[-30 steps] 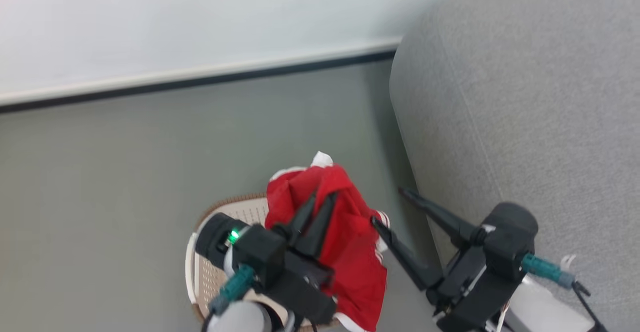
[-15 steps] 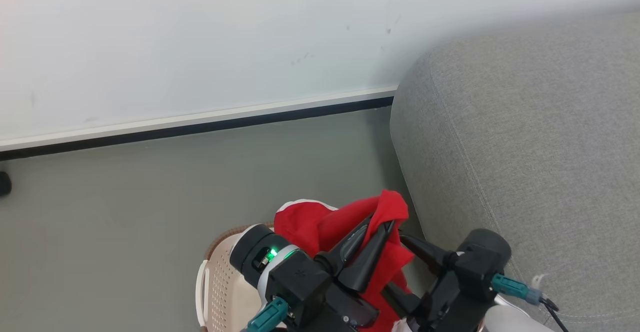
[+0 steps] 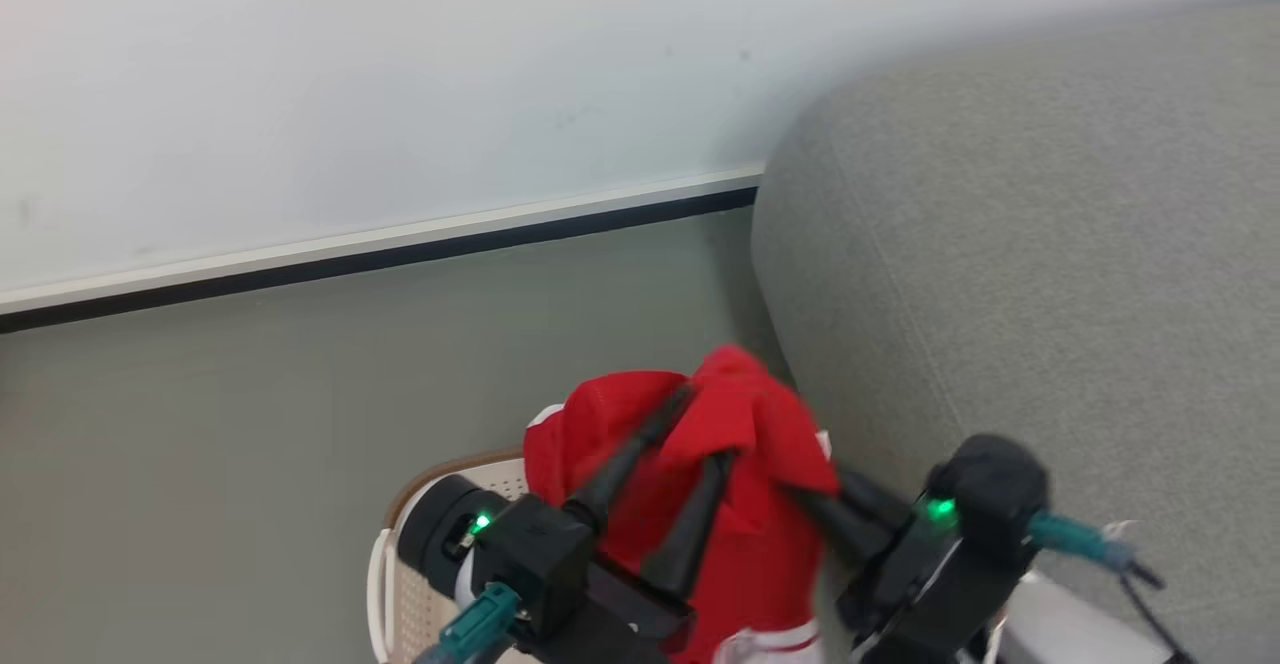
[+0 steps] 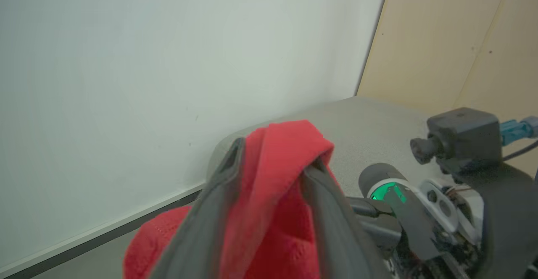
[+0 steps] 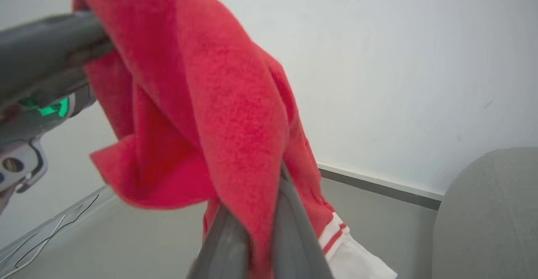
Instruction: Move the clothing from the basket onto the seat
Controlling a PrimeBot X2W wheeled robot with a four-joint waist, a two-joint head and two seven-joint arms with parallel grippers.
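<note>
The red clothing (image 3: 740,434) hangs in the air above the basket (image 3: 395,569), bunched over both grippers. My left gripper (image 3: 705,424) is open, its two fingers spread apart with the fabric draped over and between them (image 4: 275,153). My right gripper (image 3: 815,499) comes in from the right and is shut on a fold of the clothing (image 5: 235,136), with its tips buried in the cloth (image 5: 258,228). A white-trimmed hem (image 5: 349,249) dangles below. The grey seat (image 3: 1020,274) rises just right of the grippers.
The cream basket's brown rim (image 3: 440,469) peeks out at the lower left, on a grey floor (image 3: 300,394). A white wall with a dark baseboard (image 3: 400,254) runs behind. The seat's rounded corner (image 3: 790,244) stands close to the hanging fabric.
My left gripper's fingers have spread open in the clothing, and my right gripper has closed on the fabric. The head camera has shifted between frames.
</note>
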